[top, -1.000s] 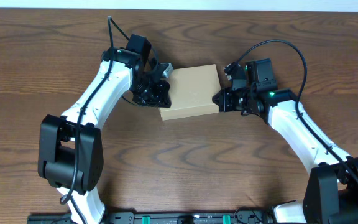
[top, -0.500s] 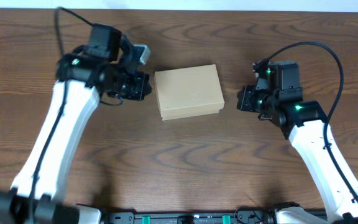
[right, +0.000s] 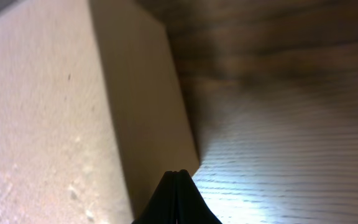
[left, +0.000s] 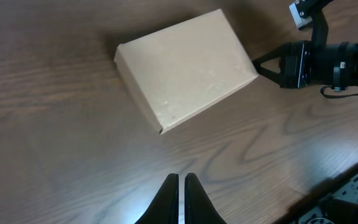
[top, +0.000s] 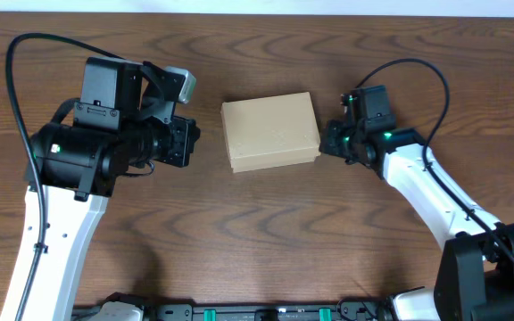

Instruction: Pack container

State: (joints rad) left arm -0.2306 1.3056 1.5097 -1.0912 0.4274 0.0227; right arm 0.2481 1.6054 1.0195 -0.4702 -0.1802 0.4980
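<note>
cardboard box (top: 270, 132) shut, flat on counter (top: 266, 232) | right hand (right: 178, 180) closed, empty, tip at box side, likely to nudge it | left hand (left: 180, 186) closed, empty, held apart

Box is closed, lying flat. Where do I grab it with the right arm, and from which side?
Probably its right short end, sideways from the right, where the right gripper sits shut. The container lies flat: the broad top looks too wide to span, the low end thin enough to pinch.

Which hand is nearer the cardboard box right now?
Right. The right hand sits at the right edge of the box; the left hand is off to its left, with bare table between.
</note>
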